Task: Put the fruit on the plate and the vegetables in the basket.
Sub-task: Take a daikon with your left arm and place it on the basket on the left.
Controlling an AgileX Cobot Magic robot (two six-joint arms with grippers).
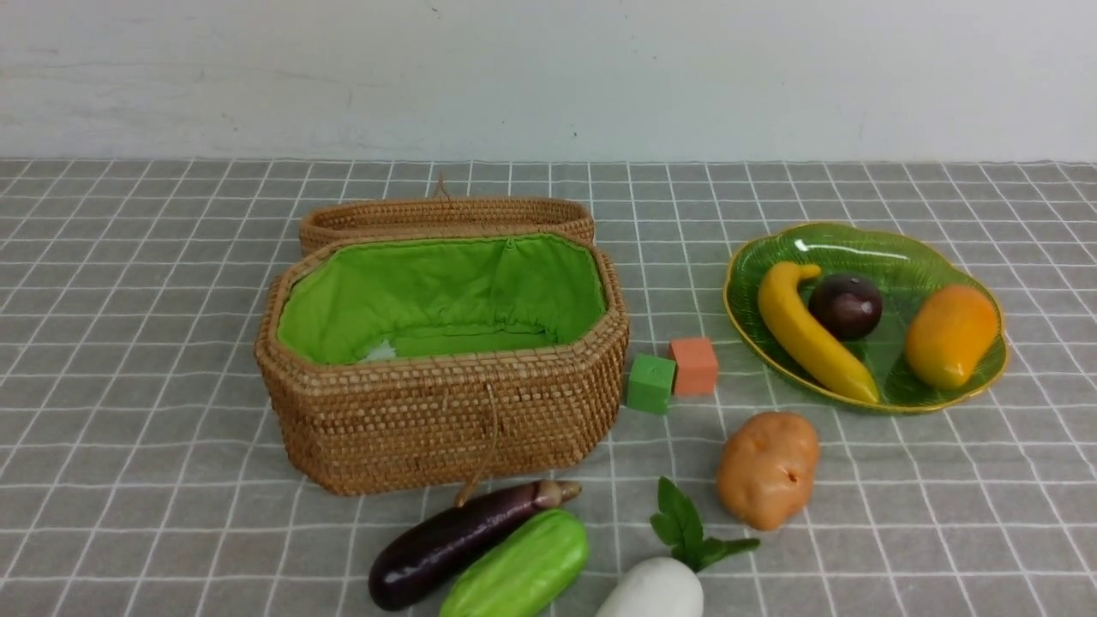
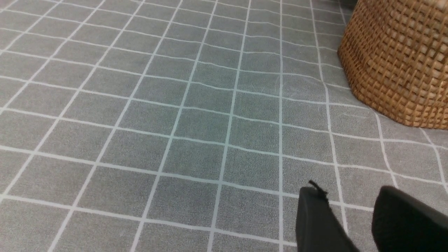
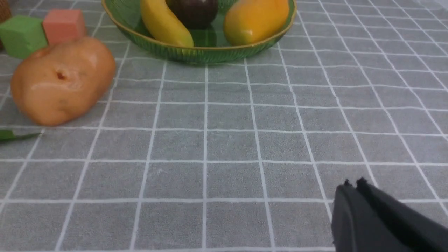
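Note:
The green plate (image 1: pixel 866 240) at the right holds the fruit: a banana (image 1: pixel 810 334), a dark plum (image 1: pixel 846 305) and a mango (image 1: pixel 950 336). The open wicker basket (image 1: pixel 446 411) with green lining stands left of centre. In front of it lie the eggplant (image 1: pixel 454 540), cucumber (image 1: pixel 517 570), radish (image 1: pixel 656 591) and potato (image 1: pixel 767 469). Neither arm shows in the front view. My left gripper (image 2: pixel 350 191) hangs open and empty over bare cloth, near the basket (image 2: pixel 399 63). My right gripper (image 3: pixel 353 183) is shut on nothing, well short of the potato (image 3: pixel 61 80) and the plate (image 3: pixel 210 54).
A green cube (image 1: pixel 650 383) and an orange cube (image 1: pixel 693 366) sit between the basket and the plate. The basket's lid (image 1: pixel 446 214) lies back behind it. A grey checked cloth covers the table up to a white wall.

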